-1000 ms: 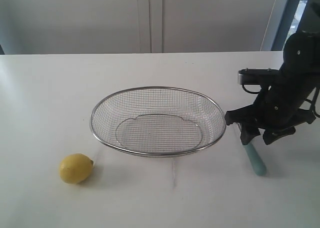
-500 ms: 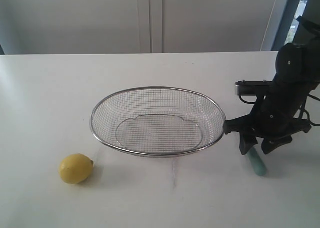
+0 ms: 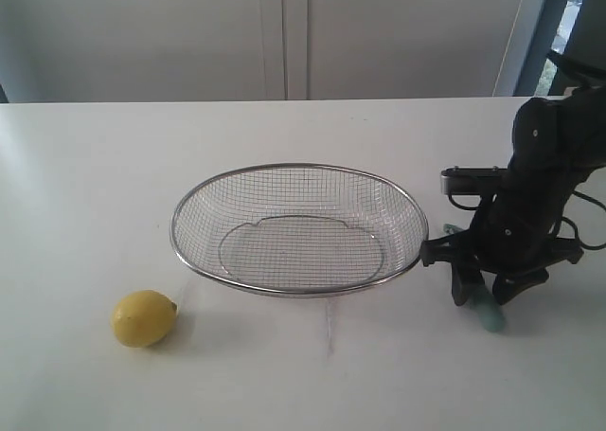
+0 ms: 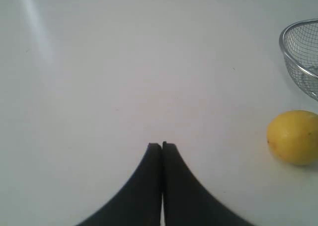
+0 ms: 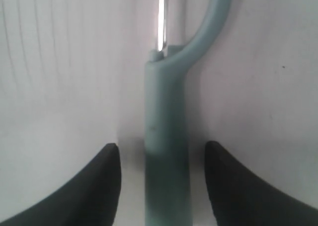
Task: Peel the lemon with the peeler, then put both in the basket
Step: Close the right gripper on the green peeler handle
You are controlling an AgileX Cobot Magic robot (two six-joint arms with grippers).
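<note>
Item one, nearest you: the lemon lies on the table at front left, long axis roughly crosswise, nub turned right toward the basket; bare table surrounds it, giving you free approach from every side. Item two: the peeler lies flat at front right, long axis running near to far with a slight slant, the end of its teal handle toward you and the curved head pointing away, close by the basket's right rim. Item three: the right tool stands over the peeler with its jaws about half open, one finger on each side of the handle and a clear gap to each; nothing is gripped. Item four: the basket sits mid-table, empty, between lemon and peeler, and its right rim crowds the right tool's inner side. Item five: the left tool is closed on nothing, fingers pressed together over bare table, with the lemon off to one side. Beyond the basket you have open table up to the far edge.
</note>
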